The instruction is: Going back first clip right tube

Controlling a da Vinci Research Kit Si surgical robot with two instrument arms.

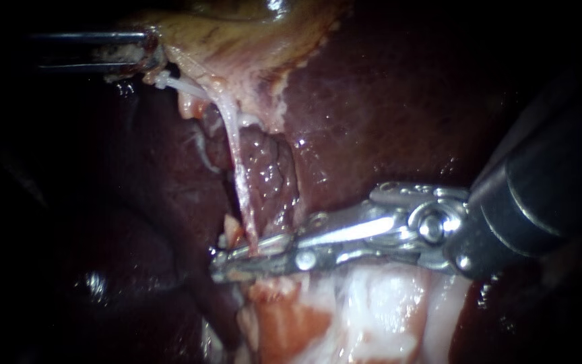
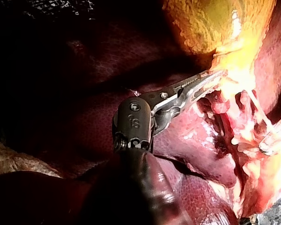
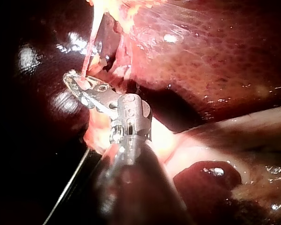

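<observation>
Right instrument (image 1: 223, 264): jaws barely parted astride tube (image 1: 238, 162), no clip seen, your pull-back pending; left instrument (image 1: 144, 57) grips gallbladder (image 1: 237, 40).

Liver (image 1: 385, 114) is a deep glossy maroon, finely speckled. Gallbladder (image 1: 237, 34) at top centre is olive-yellow, streaked tan. The tube (image 1: 240, 168) shows pale pink-white. Right instrument (image 1: 222, 261): bright silver tip, black shaft. Left instrument (image 1: 146, 50), dark steel. Bottom centre, white tissue (image 1: 372, 317) blotched salmon.

Silver, slim-jawed right instrument (image 1: 220, 264) – round hinge screw, glossy black shaft; thin dark-shafted left instrument (image 1: 148, 51) – grey riveted wrist block, serrated jaw
</observation>
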